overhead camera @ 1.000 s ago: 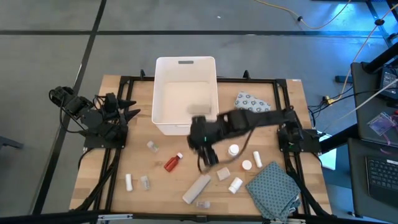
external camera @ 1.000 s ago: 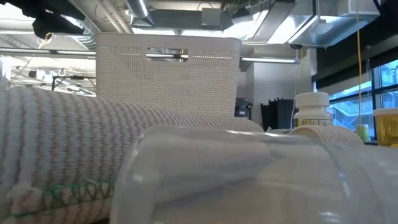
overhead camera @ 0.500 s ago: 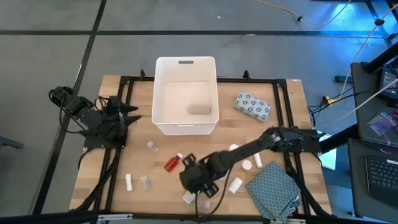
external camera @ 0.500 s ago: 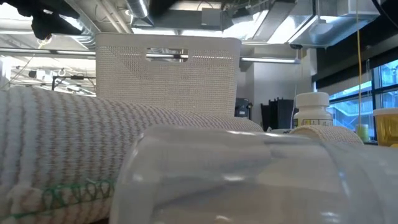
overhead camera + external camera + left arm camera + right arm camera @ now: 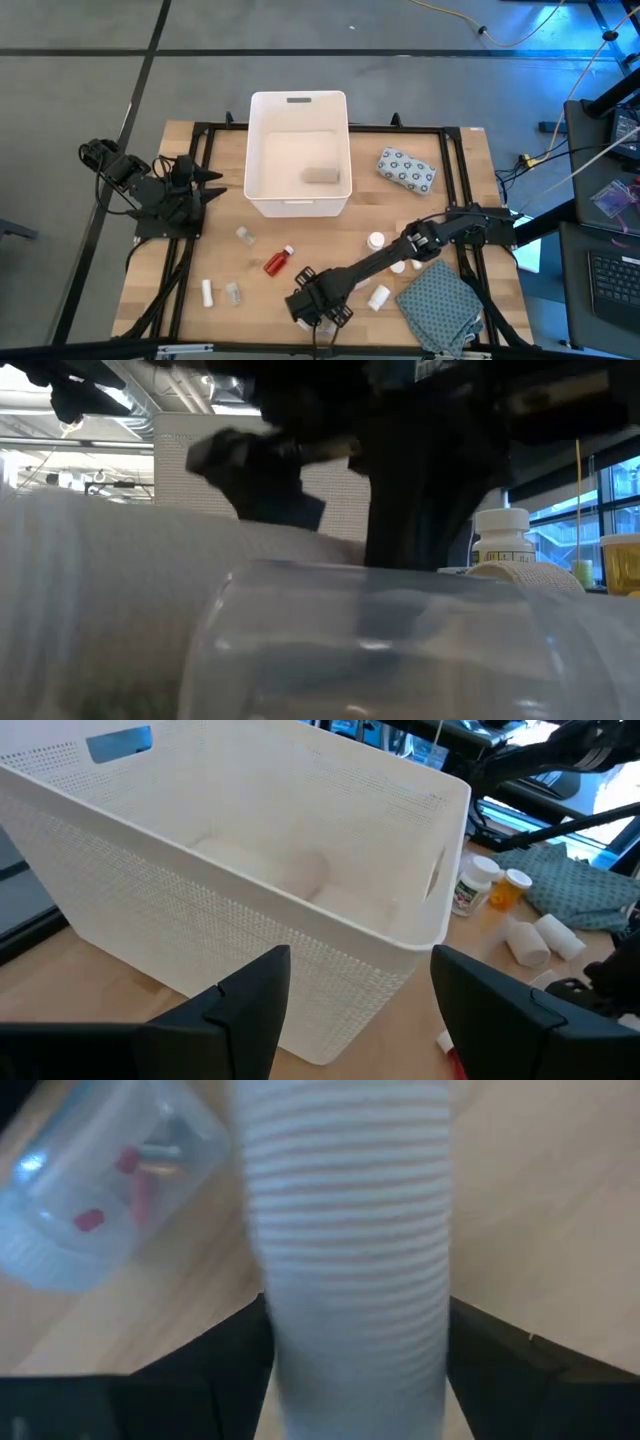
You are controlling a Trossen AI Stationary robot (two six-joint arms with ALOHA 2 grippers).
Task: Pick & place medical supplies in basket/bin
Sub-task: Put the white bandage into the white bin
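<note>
The right gripper point(image 5: 316, 305) is down at the tabletop's near edge – its fingers set wide on either side of a ribbed white roll point(image 5: 345, 1250), not yet pinching it, with a clear vial point(image 5: 95, 1195) just beside. This looks like the grasp step: next it should close on the roll, lift, and carry it to the bin point(image 5: 254, 150) at the far edge. The left gripper point(image 5: 355, 985) waits open beside the bin.
</note>
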